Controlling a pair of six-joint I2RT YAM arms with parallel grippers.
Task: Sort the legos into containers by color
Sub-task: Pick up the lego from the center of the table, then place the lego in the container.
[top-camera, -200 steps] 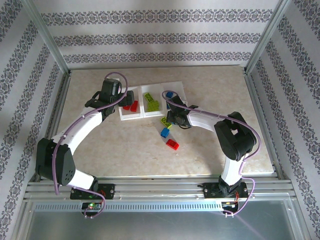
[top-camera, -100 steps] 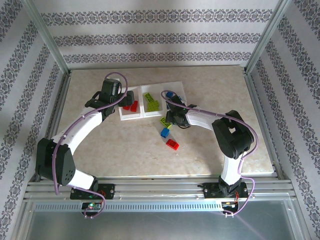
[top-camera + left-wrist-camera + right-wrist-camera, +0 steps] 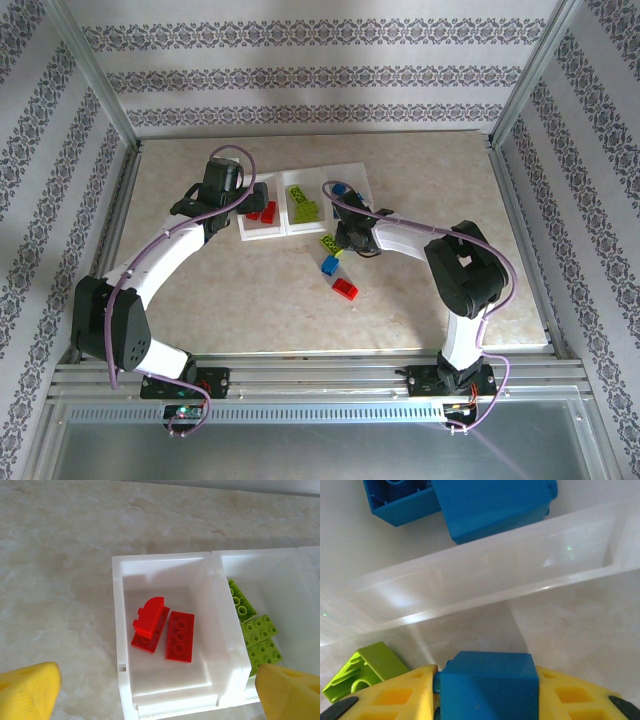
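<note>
Noted left gripper (image 3: 160, 697) poised above the left compartment of the containers (image 3: 118, 630), yellow fingertips (image 3: 27, 692) spread wide to either side, clasping nothing. Counted two red legos (image 3: 180, 636) lying side by side on that compartment's floor, touching or nearly so, one carrying a rounded piece on top. Logged lime green legos (image 3: 257, 637) in the middle compartment, pushed against the wall shared with the red compartment. Found two blue legos (image 3: 495, 505) in the right compartment, just beyond its near wall in the right wrist view.

Recorded three loose bricks on the table (image 3: 430, 180) in front of the tray: a green brick (image 3: 329, 242) closest to the bins, a blue brick (image 3: 328, 265) just below it, a red brick (image 3: 345, 288) nearest the arm bases.

Noted right gripper (image 3: 350, 232) just short of the right compartment, clamped on a blue lego (image 3: 487, 685) between its yellow pads (image 3: 395, 695), with the loose green brick beside its left pad.
</note>
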